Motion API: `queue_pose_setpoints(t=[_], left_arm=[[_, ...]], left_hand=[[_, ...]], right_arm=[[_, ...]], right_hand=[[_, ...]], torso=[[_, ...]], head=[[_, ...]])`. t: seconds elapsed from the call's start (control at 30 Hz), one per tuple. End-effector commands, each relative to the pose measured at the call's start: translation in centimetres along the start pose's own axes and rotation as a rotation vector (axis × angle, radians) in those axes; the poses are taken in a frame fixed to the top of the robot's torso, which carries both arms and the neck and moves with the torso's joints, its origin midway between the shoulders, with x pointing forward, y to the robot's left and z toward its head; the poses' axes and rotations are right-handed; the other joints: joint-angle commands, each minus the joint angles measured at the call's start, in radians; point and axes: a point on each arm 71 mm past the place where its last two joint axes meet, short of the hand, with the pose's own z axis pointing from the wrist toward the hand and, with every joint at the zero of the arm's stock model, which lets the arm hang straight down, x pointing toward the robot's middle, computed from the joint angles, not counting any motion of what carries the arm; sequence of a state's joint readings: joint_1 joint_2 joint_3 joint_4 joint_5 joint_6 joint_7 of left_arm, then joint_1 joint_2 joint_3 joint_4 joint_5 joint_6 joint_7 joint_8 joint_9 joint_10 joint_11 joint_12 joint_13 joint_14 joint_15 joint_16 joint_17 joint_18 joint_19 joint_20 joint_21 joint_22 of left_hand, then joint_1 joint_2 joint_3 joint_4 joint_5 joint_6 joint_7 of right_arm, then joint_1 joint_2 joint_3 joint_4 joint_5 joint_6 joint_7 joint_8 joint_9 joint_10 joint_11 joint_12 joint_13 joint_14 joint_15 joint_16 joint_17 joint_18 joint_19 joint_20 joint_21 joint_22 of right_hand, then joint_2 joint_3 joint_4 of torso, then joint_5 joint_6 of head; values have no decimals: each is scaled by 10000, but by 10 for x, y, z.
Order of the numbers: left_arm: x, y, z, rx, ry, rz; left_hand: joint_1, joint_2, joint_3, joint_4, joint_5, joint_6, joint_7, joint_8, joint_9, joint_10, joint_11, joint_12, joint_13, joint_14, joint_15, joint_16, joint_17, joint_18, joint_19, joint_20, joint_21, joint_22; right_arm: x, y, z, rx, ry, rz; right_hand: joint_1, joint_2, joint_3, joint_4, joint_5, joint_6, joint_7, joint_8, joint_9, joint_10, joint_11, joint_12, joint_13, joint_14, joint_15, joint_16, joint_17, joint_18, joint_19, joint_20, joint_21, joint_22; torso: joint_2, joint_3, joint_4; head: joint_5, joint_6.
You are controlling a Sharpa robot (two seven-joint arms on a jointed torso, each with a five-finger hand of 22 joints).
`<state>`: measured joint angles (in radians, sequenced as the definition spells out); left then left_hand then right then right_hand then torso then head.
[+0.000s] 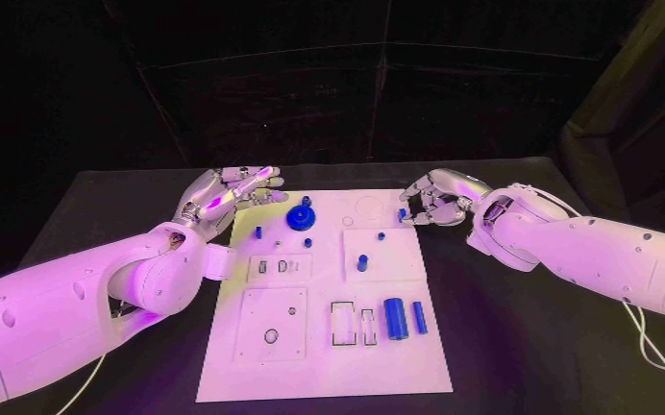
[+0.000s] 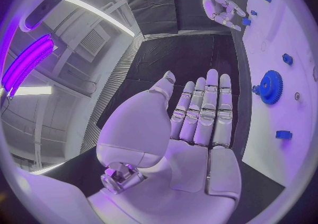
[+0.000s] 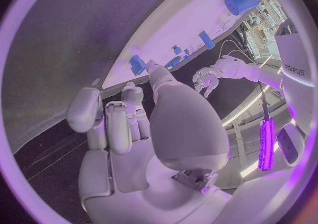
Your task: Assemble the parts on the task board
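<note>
The white task board [image 1: 322, 357] lies in the middle of the black table. On it sit a blue gear [image 1: 303, 219], a small blue peg [image 1: 363, 263] and two blue cylinders [image 1: 397, 317] near its right edge. My left hand [image 1: 235, 190] hovers open at the board's far left corner, fingers straight and holding nothing; the gear [image 2: 270, 87] lies just to the right of its fingertips. My right hand [image 1: 438, 200] is at the far right edge, fingers curled toward a small blue piece [image 1: 402, 213]. That piece [image 3: 137, 65] sits just off the thumb tip, and I cannot tell whether anything touches it.
Other small blue pieces [image 1: 258, 231] lie near the board's left edge. Empty cut-outs [image 1: 344, 321] and raised square plates [image 1: 275, 314] cover the near half. Bare black table [image 1: 527, 338] surrounds the board, with a dark curtain behind.
</note>
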<state>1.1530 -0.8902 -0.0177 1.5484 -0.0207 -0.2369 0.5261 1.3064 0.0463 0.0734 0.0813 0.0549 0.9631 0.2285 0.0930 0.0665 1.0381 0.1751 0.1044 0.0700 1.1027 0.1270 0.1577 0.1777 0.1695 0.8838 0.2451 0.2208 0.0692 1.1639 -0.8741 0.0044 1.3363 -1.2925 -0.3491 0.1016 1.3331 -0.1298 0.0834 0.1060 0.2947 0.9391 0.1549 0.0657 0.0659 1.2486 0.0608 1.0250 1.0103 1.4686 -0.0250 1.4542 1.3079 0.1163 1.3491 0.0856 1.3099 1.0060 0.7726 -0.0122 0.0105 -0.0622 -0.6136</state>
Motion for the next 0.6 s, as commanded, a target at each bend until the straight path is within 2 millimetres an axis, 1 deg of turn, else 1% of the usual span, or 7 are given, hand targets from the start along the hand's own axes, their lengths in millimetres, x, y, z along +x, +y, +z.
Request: queue_pose_setpoints(t=[0.03, 0.1, 0.23, 0.33, 0.5, 0.57, 0.6], left_arm=[[2, -1, 0, 79, 169, -45], [1, -1, 0, 77, 165, -43], [1, -1, 0, 74, 168, -45], [1, -1, 0, 71, 172, -47], [1, -1, 1, 66, 174, -48], [1, -1, 0, 62, 168, -45], [1, -1, 0, 60, 164, -43]], left_hand=[[-17, 114, 4, -59, -14, 33, 20, -60, -5, 56, 1, -41, -3, 61, 26, -44, 15, 159, 67, 15, -33, -11], [-17, 114, 4, -59, -14, 33, 20, -60, -5, 56, 1, -41, -3, 61, 26, -44, 15, 159, 67, 15, -33, -11], [-17, 114, 4, -59, -14, 33, 20, -60, -5, 56, 1, -41, -3, 61, 26, -44, 15, 159, 67, 15, -33, -11], [-17, 114, 4, -59, -14, 33, 20, -60, -5, 56, 1, -41, -3, 61, 26, -44, 15, 159, 67, 15, -33, -11], [-17, 114, 4, -59, -14, 33, 20, -60, -5, 56, 1, -41, -3, 61, 26, -44, 15, 159, 67, 15, -33, -11], [-17, 114, 4, -59, -14, 33, 20, -60, -5, 56, 1, -41, -3, 61, 26, -44, 15, 159, 67, 15, -33, -11], [-17, 114, 4, -59, -14, 33, 20, -60, -5, 56, 1, -41, -3, 61, 26, -44, 15, 159, 67, 15, -33, -11]], right_arm=[[1, 0, 2, -15, 170, -77], [2, 0, 3, 33, 190, -81], [4, -1, 5, 99, 259, -91], [7, -1, 6, 92, 343, -139], [10, -1, 7, 69, 409, -216], [11, -1, 7, 67, 421, -230], [11, -1, 7, 65, 428, -234]], right_hand=[[85, 45, -49, -3, 14, -85, -19, -40, -9, -74, 11, 8, 17, 543, 77, -35, 385, -119, -91, 5, -28, 6], [124, 114, -39, -6, -4, -86, -20, -23, 0, -54, 11, 35, 42, 544, 80, -38, 385, -120, -84, 10, -22, 17], [259, 273, 14, -58, -144, 6, -38, 37, 28, -3, -6, 104, 106, 546, 72, -42, 390, -122, -65, 11, -6, 45], [406, 418, 100, -142, -371, 170, -66, 112, 55, 56, -34, 185, 184, 554, 50, -33, 419, -130, -35, -5, 23, 95], [459, 495, 152, -190, -459, 299, -88, 165, 67, 96, -54, 244, 241, 558, 34, -32, 431, -132, -24, -20, 33, 110], [467, 508, 163, -199, -465, 320, -92, 173, 68, 104, -58, 256, 253, 559, 30, -32, 433, -133, -21, -23, 36, 115], [473, 520, 172, -206, -470, 341, -96, 181, 69, 111, -62, 267, 263, 559, 27, -33, 434, -134, -17, -25, 40, 122]], torso=[[-12, -1, 7], [-10, -6, 7], [-6, 1, 2], [-10, 0, 2], [-11, 0, 5], [-8, 13, -1], [-6, 9, 2]], head=[[-1, -14], [-1, -17], [-1, -17], [-5, -32], [-19, -45], [-6, -53], [-13, -50]])
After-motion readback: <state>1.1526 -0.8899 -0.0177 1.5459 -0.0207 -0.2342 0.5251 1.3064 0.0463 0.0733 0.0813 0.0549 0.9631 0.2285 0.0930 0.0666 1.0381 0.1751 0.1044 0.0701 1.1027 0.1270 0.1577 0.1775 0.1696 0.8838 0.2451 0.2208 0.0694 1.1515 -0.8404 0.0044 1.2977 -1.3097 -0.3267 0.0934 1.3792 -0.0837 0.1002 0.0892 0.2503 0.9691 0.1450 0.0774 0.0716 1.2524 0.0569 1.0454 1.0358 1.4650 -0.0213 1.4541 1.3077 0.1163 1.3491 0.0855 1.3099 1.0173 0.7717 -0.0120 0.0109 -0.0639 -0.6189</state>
